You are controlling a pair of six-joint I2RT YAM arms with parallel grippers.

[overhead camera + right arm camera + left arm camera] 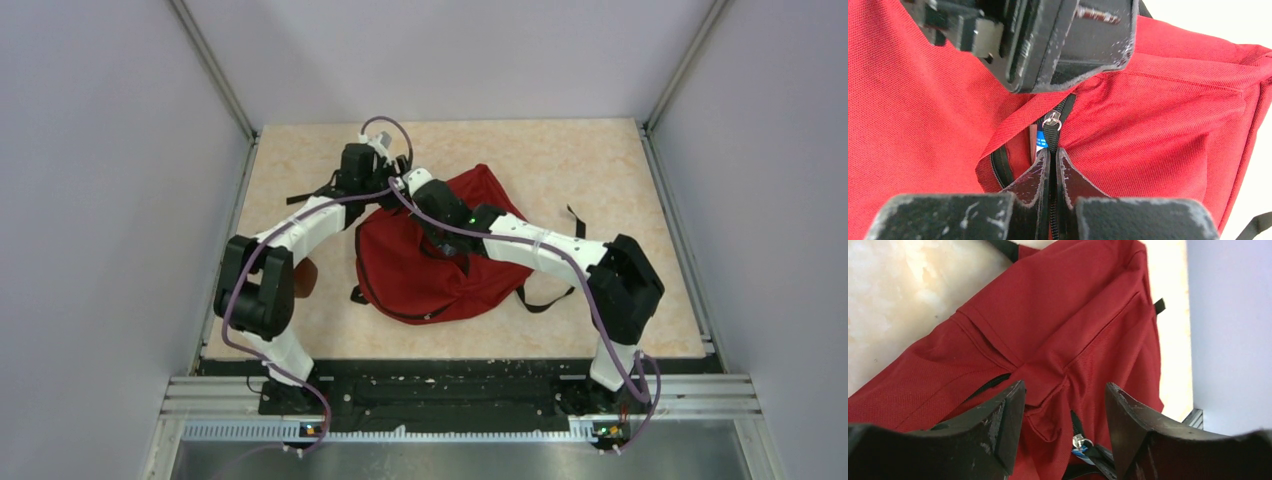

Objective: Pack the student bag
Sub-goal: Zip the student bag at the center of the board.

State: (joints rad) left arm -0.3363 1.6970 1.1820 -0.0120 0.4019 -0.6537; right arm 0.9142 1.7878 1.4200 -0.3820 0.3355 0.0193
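Red student bag (412,275), black zipper (1050,133), mottled beige table (600,160)

beige table (600,170) carries the student bag (415,275) and a brown pouch (306,276).

Matt red woven cloth student bag (1173,125), zipper pull (1052,129) with shiny metal ring, scuffed matt black right hand (1052,155)

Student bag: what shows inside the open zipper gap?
In the zipper gap of the student bag, red lining and a small blue item show. The rest is hidden by fabric and the right gripper, shut on the zipper pull.
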